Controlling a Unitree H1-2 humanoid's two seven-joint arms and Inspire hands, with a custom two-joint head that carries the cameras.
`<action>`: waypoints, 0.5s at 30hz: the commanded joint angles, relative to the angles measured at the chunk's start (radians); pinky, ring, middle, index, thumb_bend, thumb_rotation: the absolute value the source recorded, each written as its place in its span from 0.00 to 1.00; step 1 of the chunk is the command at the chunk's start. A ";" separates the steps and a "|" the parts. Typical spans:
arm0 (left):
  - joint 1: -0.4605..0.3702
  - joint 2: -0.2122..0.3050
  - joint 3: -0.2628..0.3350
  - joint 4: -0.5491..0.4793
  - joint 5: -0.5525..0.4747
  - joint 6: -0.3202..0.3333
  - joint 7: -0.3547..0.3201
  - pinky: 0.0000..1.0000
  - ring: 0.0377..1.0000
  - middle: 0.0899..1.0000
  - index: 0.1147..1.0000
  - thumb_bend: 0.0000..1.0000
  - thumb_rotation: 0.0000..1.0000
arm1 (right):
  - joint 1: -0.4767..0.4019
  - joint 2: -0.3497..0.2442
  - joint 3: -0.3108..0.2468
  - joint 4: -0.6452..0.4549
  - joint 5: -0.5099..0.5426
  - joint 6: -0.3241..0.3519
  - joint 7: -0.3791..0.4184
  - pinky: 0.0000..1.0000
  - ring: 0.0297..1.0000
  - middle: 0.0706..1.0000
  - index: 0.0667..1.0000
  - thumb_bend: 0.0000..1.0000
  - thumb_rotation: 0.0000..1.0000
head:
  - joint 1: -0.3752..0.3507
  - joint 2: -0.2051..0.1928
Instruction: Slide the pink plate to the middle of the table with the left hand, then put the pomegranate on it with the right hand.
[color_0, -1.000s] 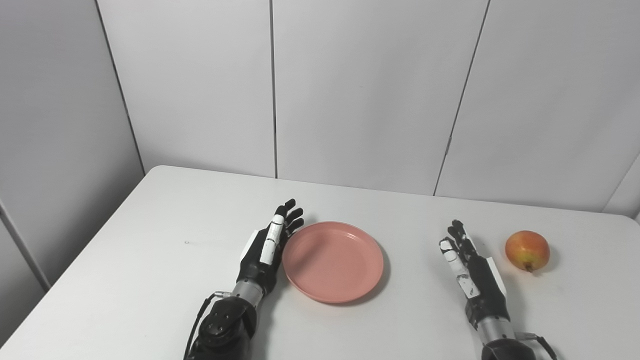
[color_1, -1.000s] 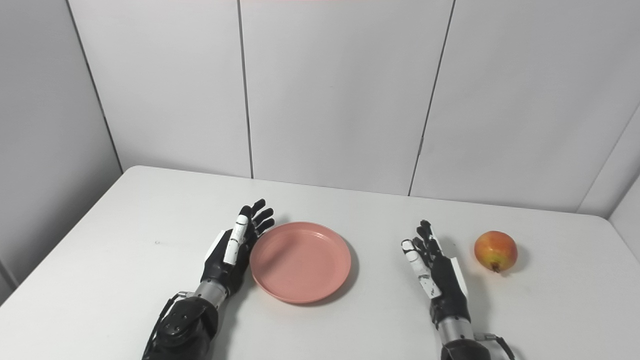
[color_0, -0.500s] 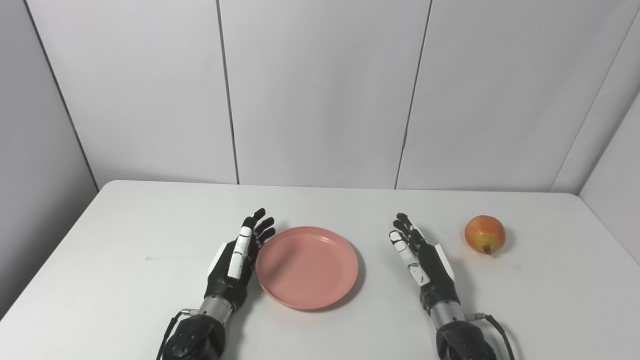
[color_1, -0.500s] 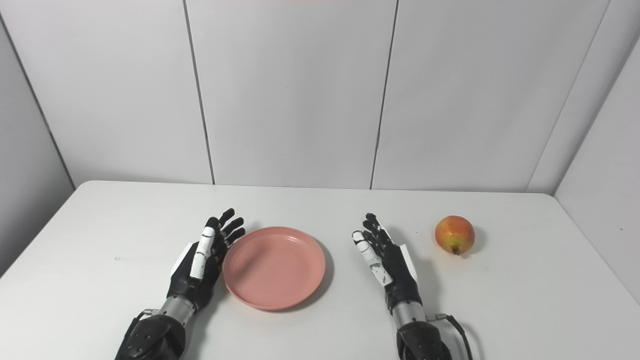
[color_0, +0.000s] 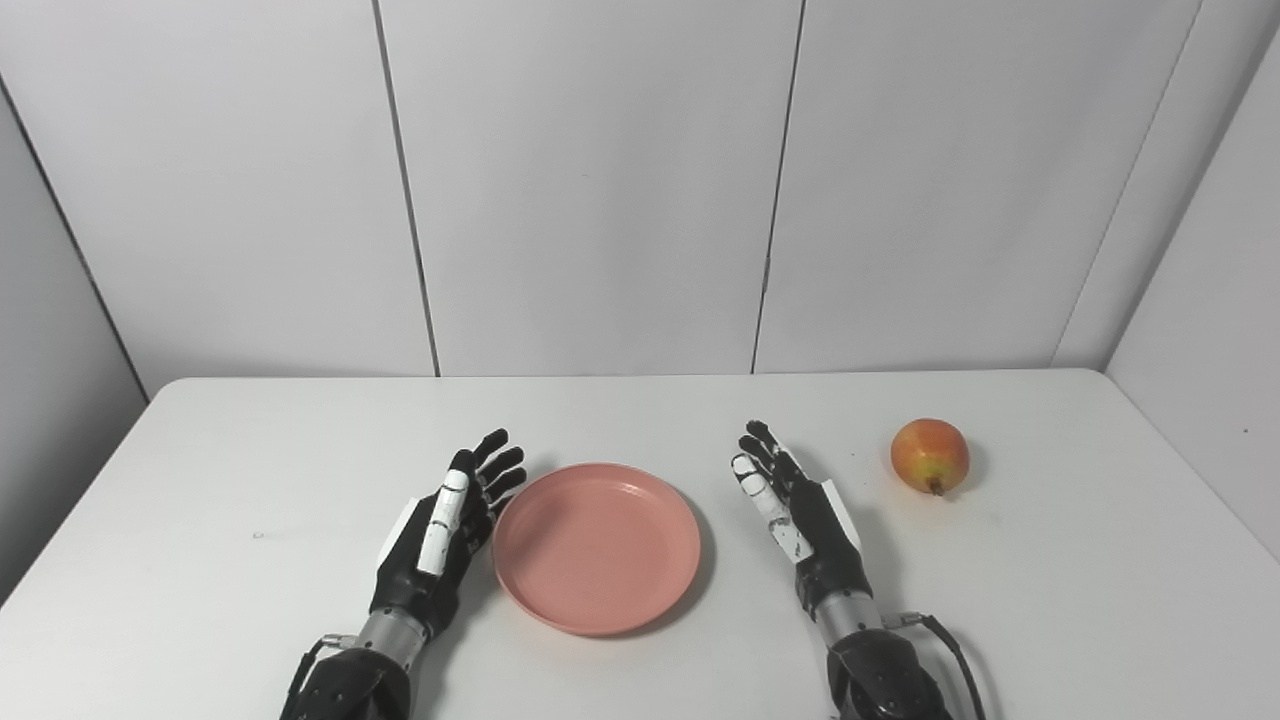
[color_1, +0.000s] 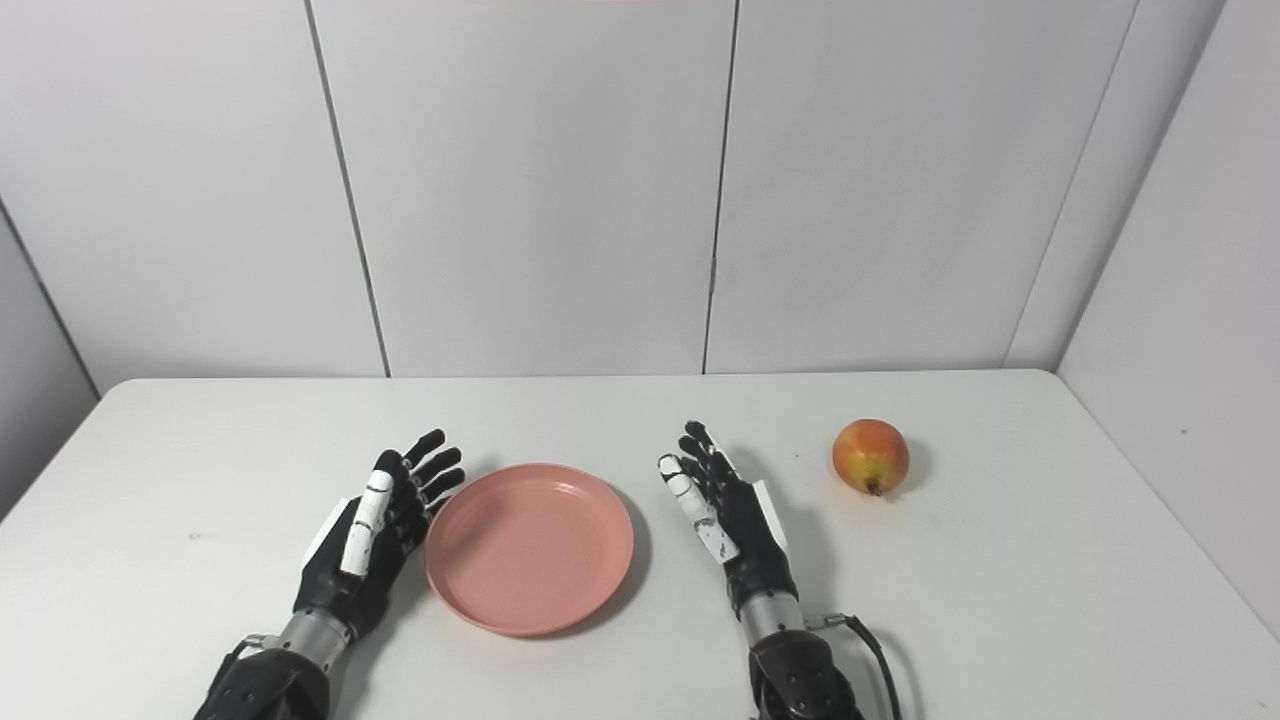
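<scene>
Fingers (color_0: 495, 462) of our left hand (color_0: 440, 535) are spread and stretched out toward the far side, holding nothing; the hand stands on its edge on the white tabletop (color_0: 200, 520), palm turned right toward the pink plate (color_0: 596, 545). We see its fingers just beside the plate's left rim, but we cannot tell whether they touch it. The plate lies flat and bare, a little left of the tabletop's middle and toward the near edge, between our two hands.

Our right hand (color_0: 800, 515) is likewise unclenched, its fingers (color_0: 760, 450) extended and slightly apart, gripping nothing. It stands on edge with the palm turned left toward the plate, apart from the plate's right rim, with bare tabletop between them. A thin black cable loops beside its wrist at the near edge.

We find the pomegranate (color_0: 930, 456) resting on the tabletop to the right, farther back than the plate and near the right hand's far side, though apart from it. It is red with a yellowish patch, its small dark tip pointing toward the near side. No hand touches it.

Behind the tabletop stands a wall of pale grey panels (color_0: 600, 180) split by dark vertical seams, with angled panels closing in at the left and right.
</scene>
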 joint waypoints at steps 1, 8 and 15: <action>0.000 0.003 -0.001 0.029 -0.010 0.000 -0.010 0.85 0.89 0.88 0.87 0.60 0.98 | -0.049 0.003 0.002 -0.017 -0.003 -0.021 -0.003 0.88 0.89 0.90 0.92 0.56 0.83 | 0.001 0.001; -0.007 0.010 -0.003 0.047 -0.004 -0.018 -0.013 0.87 0.90 0.89 0.88 0.59 0.99 | -0.055 0.001 -0.003 -0.013 -0.006 -0.043 -0.014 0.87 0.89 0.90 0.91 0.58 0.83 | 0.001 0.001; -0.024 0.022 -0.008 0.088 0.015 -0.079 -0.009 0.90 0.92 0.91 0.91 0.56 1.00 | -0.065 -0.023 0.016 -0.035 -0.118 -0.132 -0.082 0.88 0.89 0.89 0.90 0.61 0.79 | 0.002 0.002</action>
